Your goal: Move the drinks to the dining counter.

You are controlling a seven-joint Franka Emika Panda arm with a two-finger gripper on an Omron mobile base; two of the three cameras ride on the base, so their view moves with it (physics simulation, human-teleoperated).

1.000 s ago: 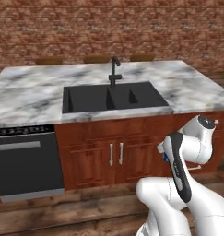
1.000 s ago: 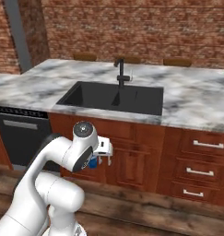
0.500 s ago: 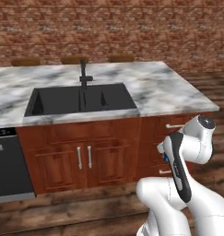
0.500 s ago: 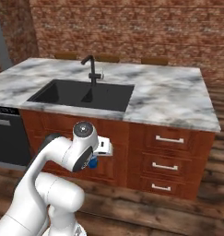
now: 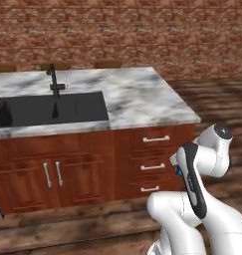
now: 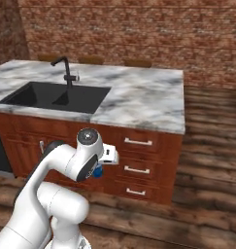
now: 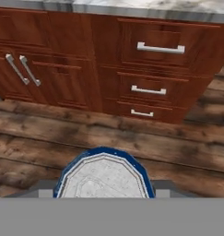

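Marble dining counter [image 5: 142, 99] lies bare right of the sink [image 5: 50, 109].

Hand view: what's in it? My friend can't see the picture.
A blue-and-white can sits at the bottom, seen from its top, held in the gripper. Beyond it are wooden floor planks and reddish-brown cabinets with three drawers and two doors under a marble counter.

The arm is folded low, its pincer [image 6: 97, 171] clamped on the blue-and-white can [image 7: 104, 174]

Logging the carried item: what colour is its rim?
Dark blue around a white top, clearest in the hand view.
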